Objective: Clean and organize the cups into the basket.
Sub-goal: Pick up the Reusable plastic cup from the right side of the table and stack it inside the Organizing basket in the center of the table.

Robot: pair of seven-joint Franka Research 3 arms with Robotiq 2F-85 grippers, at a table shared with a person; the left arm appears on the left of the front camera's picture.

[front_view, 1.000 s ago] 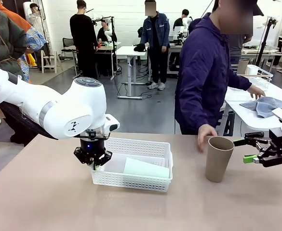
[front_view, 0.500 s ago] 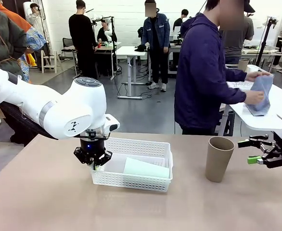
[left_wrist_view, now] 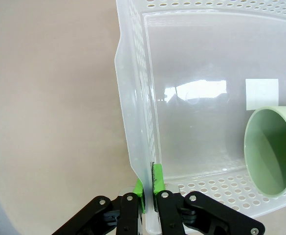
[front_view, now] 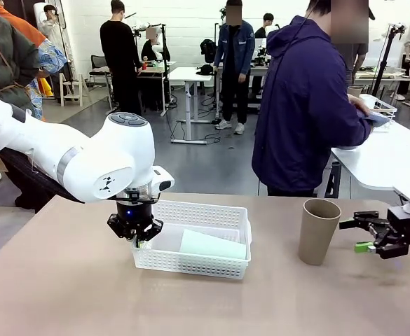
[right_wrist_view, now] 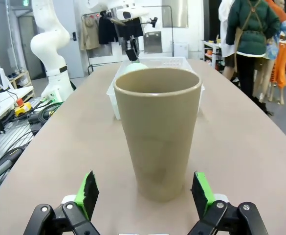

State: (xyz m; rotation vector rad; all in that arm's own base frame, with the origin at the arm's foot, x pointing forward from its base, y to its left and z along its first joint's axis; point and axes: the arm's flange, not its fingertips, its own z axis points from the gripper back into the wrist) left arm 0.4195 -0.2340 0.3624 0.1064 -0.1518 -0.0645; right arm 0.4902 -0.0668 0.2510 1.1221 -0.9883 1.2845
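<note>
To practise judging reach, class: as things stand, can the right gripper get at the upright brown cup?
Probably yes. The right gripper stands open beside the brown cup, its fingers pointing straight at it, and nothing but bare table lies between them.

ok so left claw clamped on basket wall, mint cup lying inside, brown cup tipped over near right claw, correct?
No: the brown cup stands upright, per the front view. The rest holds: left claw clamped on the basket wall, mint cup lying inside.

Lab; white worktables (front_view: 190, 73); floor cables (front_view: 206, 137); standing people (front_view: 120, 56)
</note>
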